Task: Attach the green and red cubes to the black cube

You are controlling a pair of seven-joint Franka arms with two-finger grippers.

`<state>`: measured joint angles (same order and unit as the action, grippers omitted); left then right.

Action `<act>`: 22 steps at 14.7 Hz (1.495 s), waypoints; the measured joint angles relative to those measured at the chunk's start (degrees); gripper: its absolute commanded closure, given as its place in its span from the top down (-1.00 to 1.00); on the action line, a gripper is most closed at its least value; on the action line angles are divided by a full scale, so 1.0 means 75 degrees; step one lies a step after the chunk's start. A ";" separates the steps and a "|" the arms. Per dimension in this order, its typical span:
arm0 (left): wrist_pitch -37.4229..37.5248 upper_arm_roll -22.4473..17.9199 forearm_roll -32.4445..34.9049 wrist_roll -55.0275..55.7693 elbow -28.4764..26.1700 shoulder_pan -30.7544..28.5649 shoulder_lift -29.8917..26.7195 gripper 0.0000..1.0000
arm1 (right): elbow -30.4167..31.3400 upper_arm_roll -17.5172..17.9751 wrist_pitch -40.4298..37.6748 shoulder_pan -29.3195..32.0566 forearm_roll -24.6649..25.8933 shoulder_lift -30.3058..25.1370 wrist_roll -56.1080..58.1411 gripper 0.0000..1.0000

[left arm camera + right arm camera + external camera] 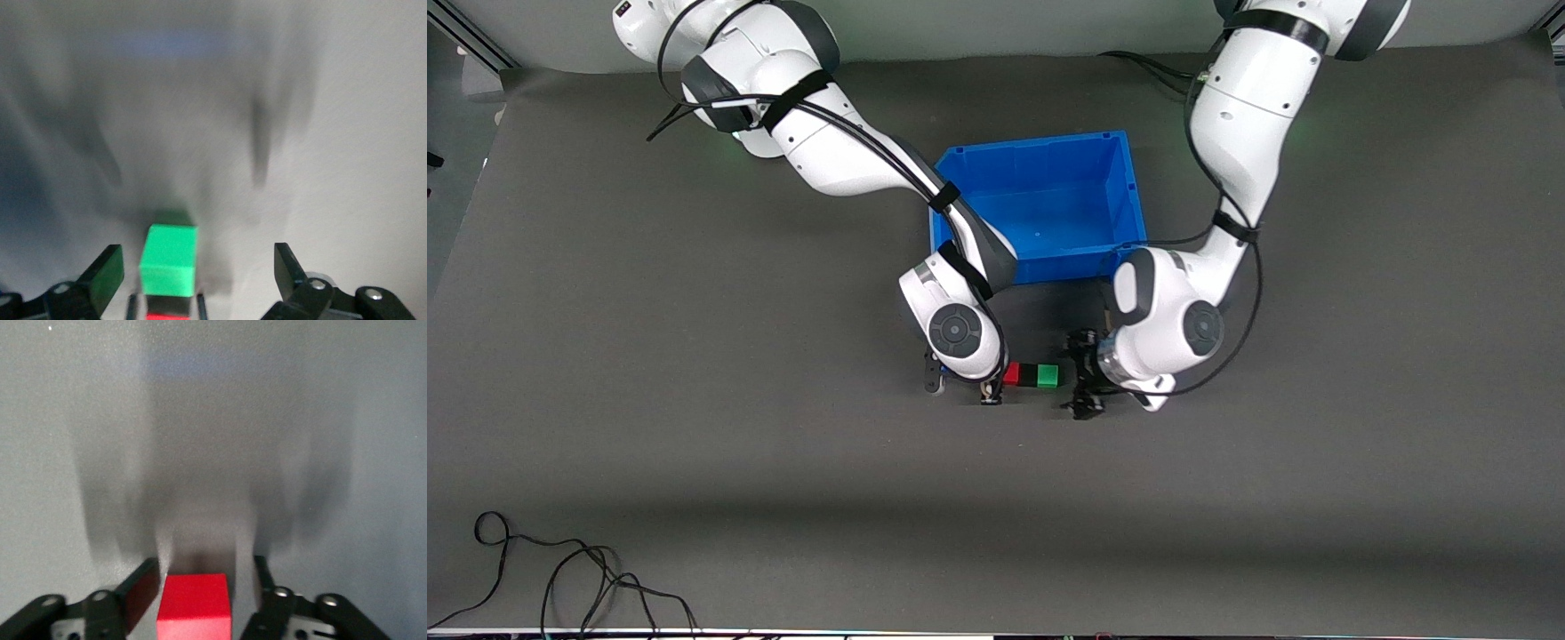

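A row of three cubes is seen on the grey worktop (694, 444), nearer to the front camera than the blue bin (1040, 206): the red cube (1011, 373) at the right arm's end, the black cube (1029, 375) in the middle and the green cube (1048, 375) at the left arm's end, each touching the next. The whole row is given only by the front view (the red cube is cut off in either wrist view).

The right gripper (991, 391) is placed low at the red end of the row, the left gripper (1083, 378) low at the green end. Their jaws are hidden or too dark in the front view.

In the left wrist view the left gripper (199, 270) is shown with its jaws released and spread wide, the green cube (169, 259) lying between them untouched, gaps on both sides. In the right wrist view the right gripper (205, 583) is shown with jaws released, the red cube (194, 603) set between them with narrow gaps
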<state>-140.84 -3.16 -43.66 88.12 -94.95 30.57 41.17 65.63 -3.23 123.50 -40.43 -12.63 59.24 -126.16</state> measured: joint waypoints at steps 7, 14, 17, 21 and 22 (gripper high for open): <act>0.2539 -0.0170 0.1995 -0.2291 0.0077 -0.2359 -0.1029 1.00 | -0.0146 -0.0842 -0.0135 0.0256 0.0013 -0.1166 0.1148 1.00; 0.4873 -0.0176 0.3245 -0.6291 0.0145 -0.4319 -0.2725 1.00 | 0.1393 -0.1366 -0.0452 0.0585 0.0010 -0.3213 0.3411 1.00; 0.5743 -0.0172 0.3709 -0.7617 0.0271 -0.4404 -0.3258 1.00 | 0.1819 -0.1422 -0.0451 0.0758 0.0010 -0.3712 0.4016 1.00; 0.6360 -0.0079 0.4613 -1.0244 0.0895 -0.4315 -0.3634 1.00 | 0.1971 -0.1771 -0.0444 0.0821 0.0010 -0.4077 0.5206 1.00; 0.6427 -0.0062 0.4741 -1.0748 0.0963 -0.4258 -0.3754 1.00 | 0.2137 -0.1757 -0.0475 0.0955 0.0011 -0.4329 0.5507 1.00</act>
<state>-92.64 -3.62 -8.10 7.50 -87.73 -1.37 13.02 81.65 -16.41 119.93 -33.27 -12.55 26.77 -84.86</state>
